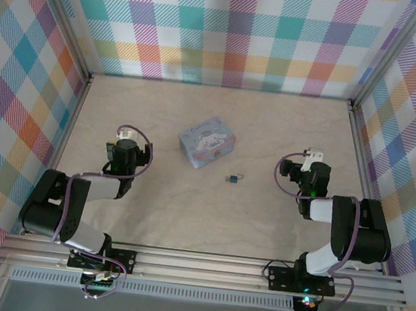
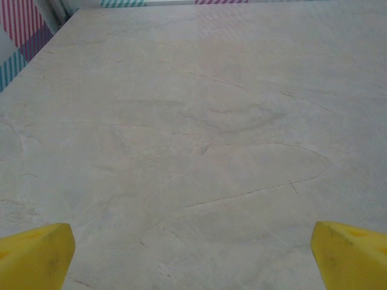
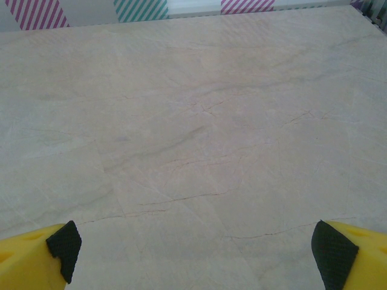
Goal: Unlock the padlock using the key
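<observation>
The padlock (image 1: 233, 178), tiny with a blue body and a thin silvery shackle, lies on the marble-patterned table (image 1: 271, 133) just right of centre. I cannot make out the key in the top view; it is too small to tell. My left gripper (image 1: 124, 144) is moving above the table's left, well away from the padlock. In its wrist view the left gripper (image 2: 193, 257) is open, yellow fingertips (image 2: 36, 257) wide apart over bare table top. My right gripper (image 1: 312, 164) sits to the right of the padlock. The right gripper (image 3: 193, 254) is open too, with nothing between its black-padded fingertips (image 3: 332, 257).
A pale blue rectangular tin (image 1: 206, 142) with a cartoon picture lies left of and behind the padlock. Plaid walls (image 1: 231, 29) close in the table at the back and both sides. An aluminium rail (image 1: 202, 265) runs along the near edge.
</observation>
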Robot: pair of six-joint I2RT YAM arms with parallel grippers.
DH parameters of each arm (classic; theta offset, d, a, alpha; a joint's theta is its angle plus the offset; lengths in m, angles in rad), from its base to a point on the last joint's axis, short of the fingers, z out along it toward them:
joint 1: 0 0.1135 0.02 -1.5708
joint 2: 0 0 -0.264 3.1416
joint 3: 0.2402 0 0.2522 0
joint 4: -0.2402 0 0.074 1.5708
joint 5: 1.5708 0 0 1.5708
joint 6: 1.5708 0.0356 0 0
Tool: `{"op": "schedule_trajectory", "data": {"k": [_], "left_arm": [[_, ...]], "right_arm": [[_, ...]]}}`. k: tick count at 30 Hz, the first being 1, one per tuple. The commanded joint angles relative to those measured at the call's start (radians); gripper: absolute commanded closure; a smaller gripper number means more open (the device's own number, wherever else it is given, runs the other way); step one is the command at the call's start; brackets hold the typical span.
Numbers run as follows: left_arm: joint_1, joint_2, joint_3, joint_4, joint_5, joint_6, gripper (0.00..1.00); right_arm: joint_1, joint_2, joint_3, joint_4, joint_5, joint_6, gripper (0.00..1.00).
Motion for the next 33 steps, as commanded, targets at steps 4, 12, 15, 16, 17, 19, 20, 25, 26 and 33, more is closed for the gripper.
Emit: {"op": "schedule_trajectory", "data": {"k": [4, 12, 15, 16, 17, 19, 20, 25, 26, 33], "left_arm": [[0.041, 0.065, -0.051, 0.213, 0.08, -0.007, 0.0], [0.094, 0.085, -0.01, 0.15, 0.14, -0.043, 0.0], [0.094, 0.083, -0.01, 0.142, 0.142, -0.043, 0.0], [0.094, 0.084, -0.01, 0.146, 0.141, -0.042, 0.0], [0.093, 0.082, -0.01, 0.144, 0.141, -0.042, 0.0], [0.094, 0.083, -0.009, 0.145, 0.142, -0.042, 0.0], [0.094, 0.083, -0.009, 0.145, 0.141, -0.042, 0.0], [0.094, 0.084, -0.01, 0.145, 0.141, -0.042, 0.0], [0.094, 0.083, -0.01, 0.145, 0.141, -0.042, 0.0], [0.093, 0.083, -0.01, 0.145, 0.141, -0.042, 0.0]], "right_arm": [[-0.002, -0.004, 0.021, 0.009, -0.021, 0.012, 0.0], [-0.002, -0.004, 0.021, 0.008, -0.021, 0.012, 0.0], [-0.002, -0.004, 0.019, 0.01, -0.02, 0.01, 0.0], [-0.002, -0.004, 0.019, 0.009, -0.021, 0.01, 0.0], [-0.002, -0.004, 0.019, 0.01, -0.021, 0.01, 0.0], [-0.002, -0.004, 0.02, 0.008, -0.02, 0.009, 0.0], [-0.002, -0.004, 0.021, 0.009, -0.021, 0.009, 0.0], [-0.002, -0.004, 0.021, 0.009, -0.02, 0.01, 0.0], [-0.002, -0.004, 0.021, 0.009, -0.021, 0.009, 0.0], [-0.002, -0.003, 0.025, 0.002, -0.024, 0.009, 0.0]]}}
